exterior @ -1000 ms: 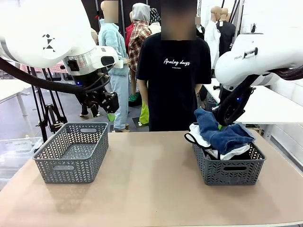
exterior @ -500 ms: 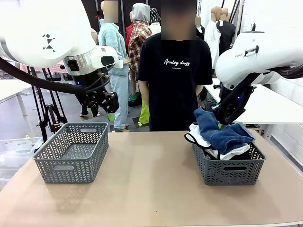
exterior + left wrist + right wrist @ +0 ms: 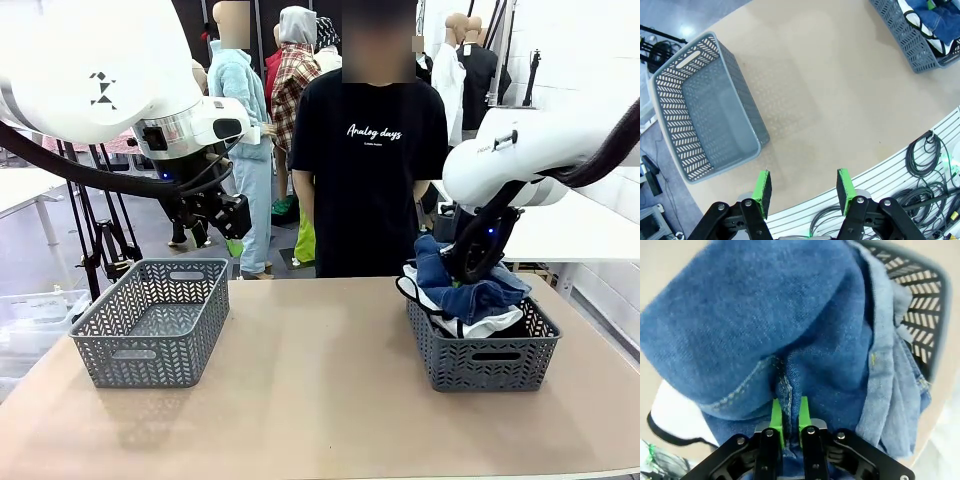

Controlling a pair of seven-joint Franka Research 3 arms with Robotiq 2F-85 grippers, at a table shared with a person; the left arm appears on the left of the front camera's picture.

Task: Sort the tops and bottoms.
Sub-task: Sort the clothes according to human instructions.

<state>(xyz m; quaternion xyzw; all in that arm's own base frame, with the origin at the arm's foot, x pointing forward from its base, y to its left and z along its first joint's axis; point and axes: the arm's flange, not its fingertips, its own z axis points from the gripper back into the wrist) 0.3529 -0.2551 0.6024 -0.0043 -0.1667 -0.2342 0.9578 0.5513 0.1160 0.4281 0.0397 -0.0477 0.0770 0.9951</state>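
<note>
Front view: sorting barely begun | my right gripper [image 3: 790, 415] pinching denim garment [image 3: 470, 285] in right-edge basket [image 3: 480, 365] | left gripper [image 3: 802, 187] spread | left-edge basket [image 3: 150, 325] unfilled

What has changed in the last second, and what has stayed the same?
The right gripper, shut on the blue jeans, has swung toward the table's middle and lowered, so the jeans sit lower on the right basket. The left gripper, open, the left basket and the white top stayed put.

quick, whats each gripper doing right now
Left gripper: open, holding nothing, up above the table.
Right gripper: closed on a fold of the blue denim garment in the right basket.
</note>
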